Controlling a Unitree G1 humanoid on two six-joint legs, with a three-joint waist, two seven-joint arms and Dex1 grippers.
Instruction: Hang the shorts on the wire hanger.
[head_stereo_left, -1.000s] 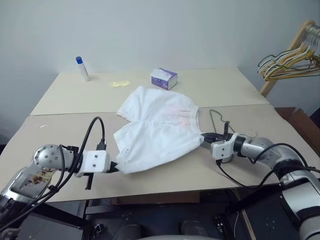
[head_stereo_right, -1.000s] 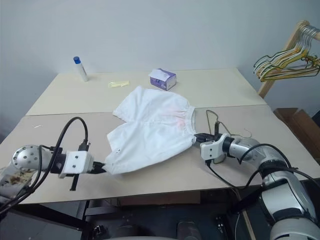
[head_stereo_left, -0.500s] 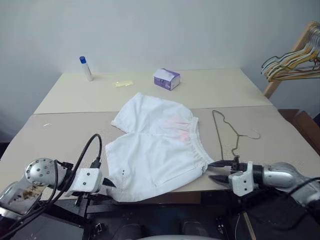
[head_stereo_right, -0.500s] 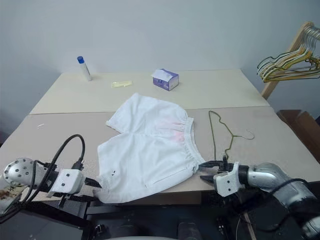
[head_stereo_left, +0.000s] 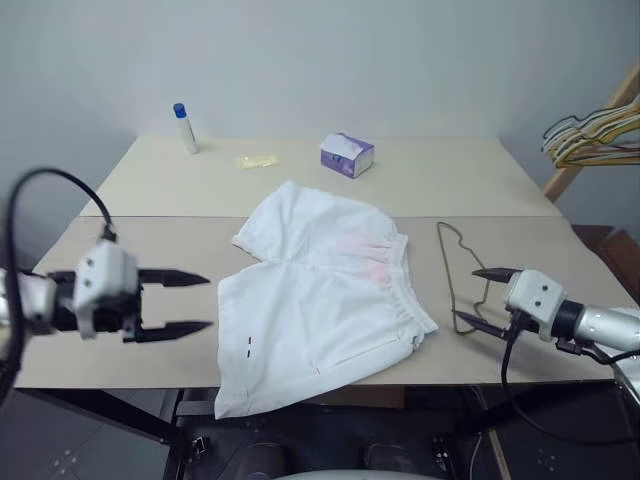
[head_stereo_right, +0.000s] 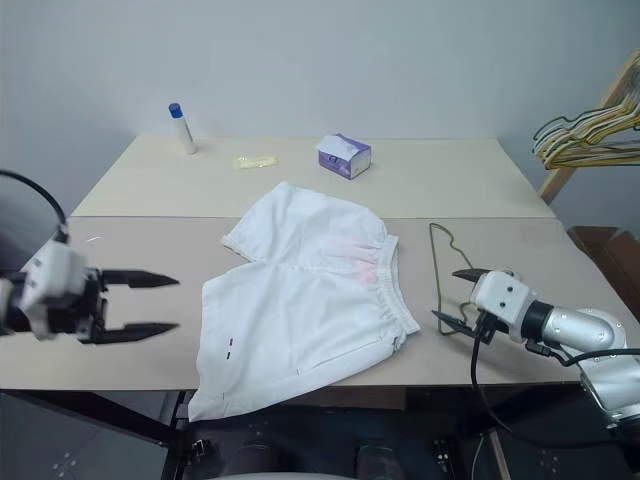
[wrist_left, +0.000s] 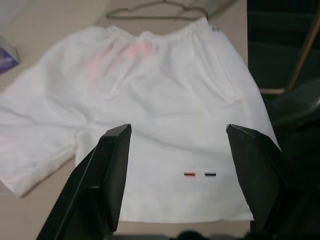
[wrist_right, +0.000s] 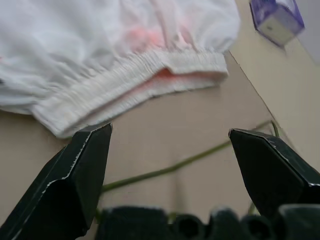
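The shorts (head_stereo_left: 318, 290) are spread flat at the centre of the frame, waistband toward the right, one leg hem overhanging the near edge of the table (head_stereo_left: 130, 350). The wire hanger (head_stereo_left: 455, 278) lies flat just right of the waistband, apart from it.

Both grippers are empty with jaws spread wide: the left gripper (head_stereo_left: 175, 303) is held at the left of the frame, clear of the cloth, and the right gripper (head_stereo_left: 483, 297) at the right, beside the hanger's lower end.

The hanger probably has to be lifted next; being thin wire flat on the table, it would best be approached low, with one finger on each side. A waistband corner could be pinched by the left gripper.

Bare tabletop is available left and right of the shorts. The purple box (head_stereo_left: 347, 155), bottle (head_stereo_left: 185, 128) and yellow packet (head_stereo_left: 257, 161) sit well back, and the rack of hangers (head_stereo_left: 595, 130) at the upper right is well apart.
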